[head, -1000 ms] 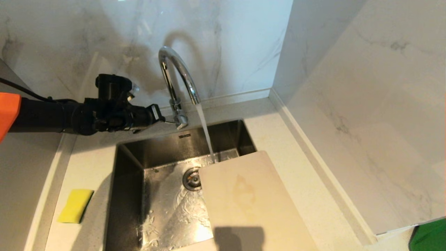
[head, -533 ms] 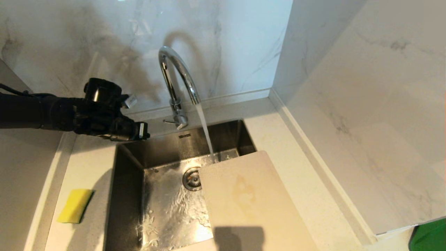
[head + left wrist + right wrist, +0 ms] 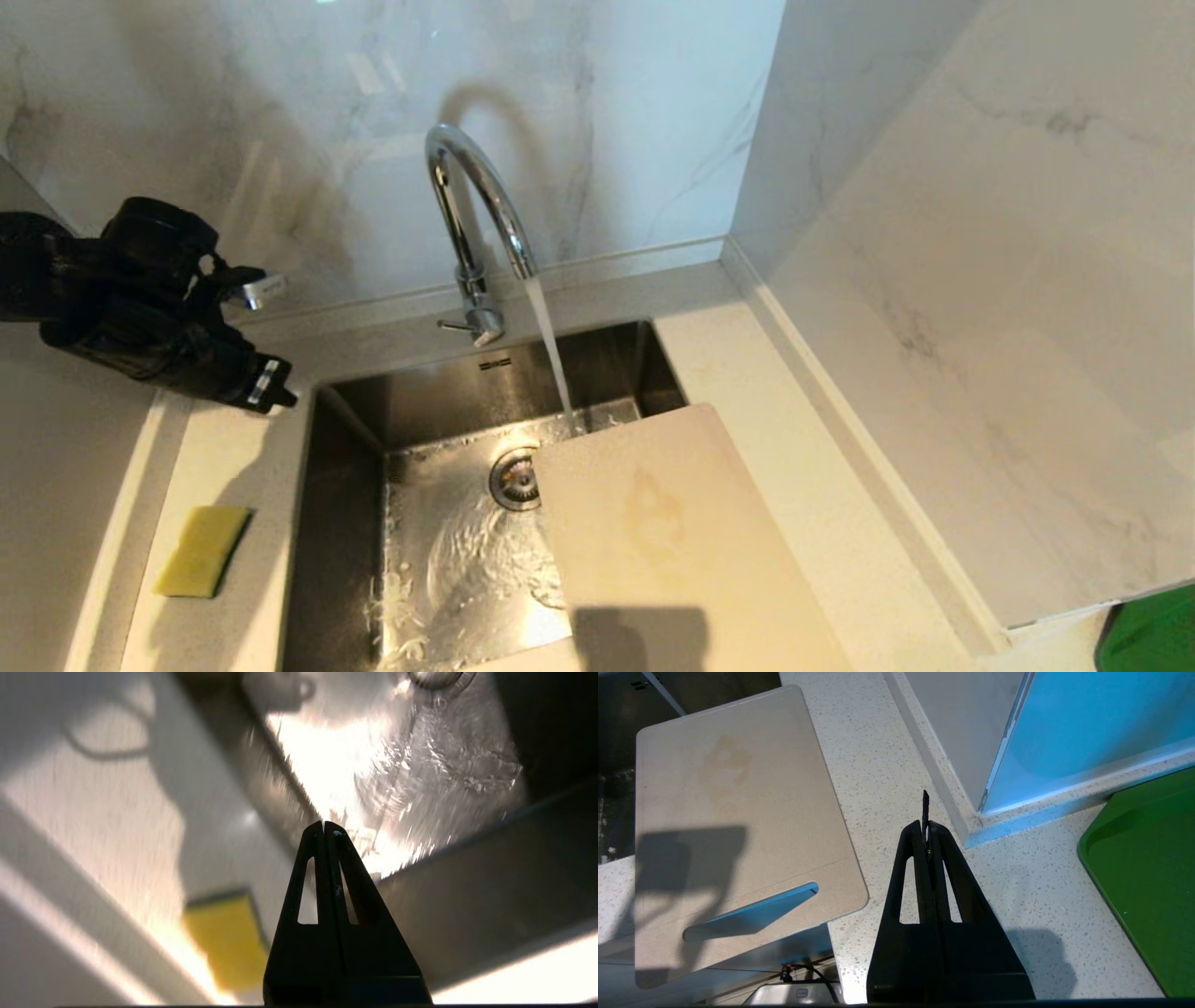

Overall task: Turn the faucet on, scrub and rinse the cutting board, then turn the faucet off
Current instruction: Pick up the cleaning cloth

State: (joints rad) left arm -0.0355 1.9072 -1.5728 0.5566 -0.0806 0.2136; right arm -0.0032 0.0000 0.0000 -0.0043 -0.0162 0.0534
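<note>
The chrome faucet [image 3: 471, 210] stands behind the sink, and water [image 3: 553, 359] runs from its spout into the sink just past the far edge of the cutting board [image 3: 672, 541]. This beige board with a faint orange stain lies over the sink's right side and the counter; it also shows in the right wrist view [image 3: 728, 812]. My left gripper [image 3: 273, 388] is shut and empty, above the counter at the sink's far left corner, well left of the faucet's small lever [image 3: 453, 327]. Its pressed-together tips [image 3: 323, 826] point toward the sink's left rim. My right gripper [image 3: 926, 828] is shut over the counter, right of the board.
A yellow sponge [image 3: 201, 551] lies on the counter left of the steel sink [image 3: 341, 523], and shows beside the left fingers [image 3: 229, 938]. Water spreads over the sink floor round the drain [image 3: 513, 478]. A green tray [image 3: 1148, 868] sits at the right. Marble walls close the back and right.
My left gripper has drawn away from the faucet lever, moving left to the sink's far left corner while turning. The water keeps running. The board has not moved.
</note>
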